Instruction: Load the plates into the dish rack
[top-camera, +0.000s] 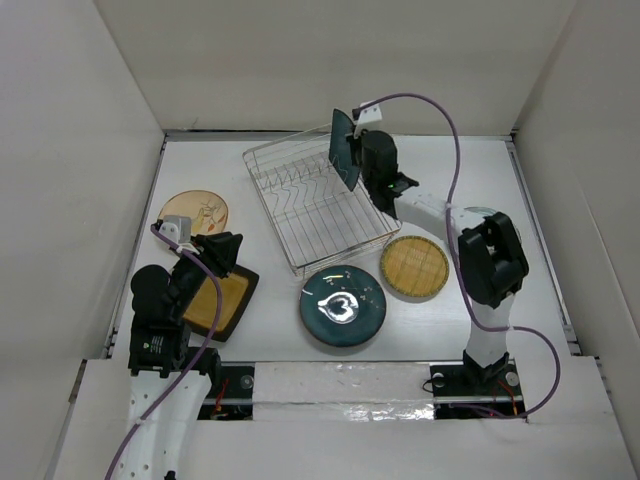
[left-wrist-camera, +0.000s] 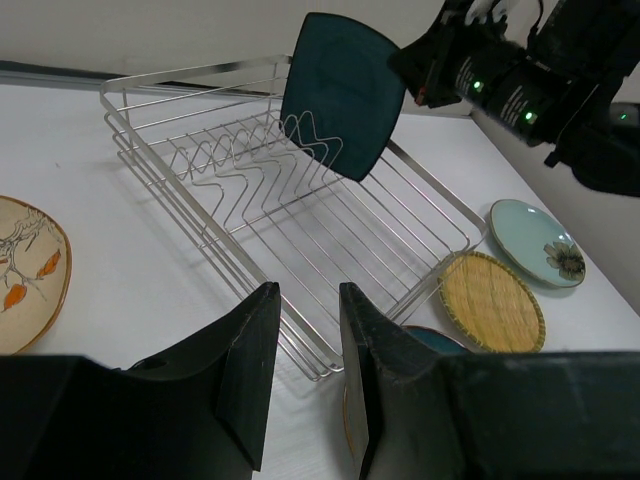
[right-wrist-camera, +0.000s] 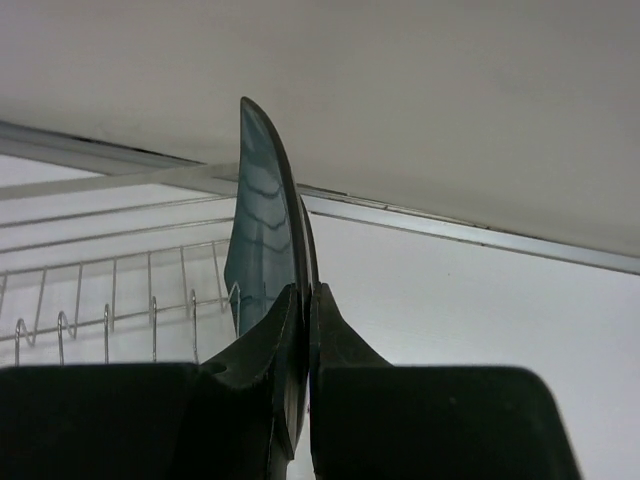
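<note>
Left pincer (left-wrist-camera: 307, 300) fills the bottom of its own wrist view: released, a clear gap between the two black fingers (left-wrist-camera: 250, 350), nothing in the gap. From the top view it hangs over the near-left part of the white surface (top-camera: 270, 335), above the mustard square plate (top-camera: 232, 298) with the black rim, which lies flat and partly hidden under the arm.

Right pincer (right-wrist-camera: 305, 295): clenched on the edge of the dark teal squarish plate (right-wrist-camera: 262, 230). That plate is held on edge, tilted, over the far right end of the dish rack (top-camera: 315, 205). In the left wrist view its lower edge (left-wrist-camera: 345, 90) overlaps the zigzag wire dividers (left-wrist-camera: 250, 165); whether it touches the wires or sits between two of them cannot be told.

Rack: silver wire, set at an angle at the centre of the surface, no plate lying in it.

Other plates, all flat on the surface:
- tan round plate (top-camera: 195, 213) with the drawing, left of the rack, apart from it.
- glossy round teal plate (top-camera: 343, 305), just beside the rack's near edge.
- yellow woven-look plate (top-camera: 414, 267), near the rack's near right corner, right of the teal one.
- pale green plate (left-wrist-camera: 535, 240), right of the woven one, mostly under the right arm in the top view.
</note>
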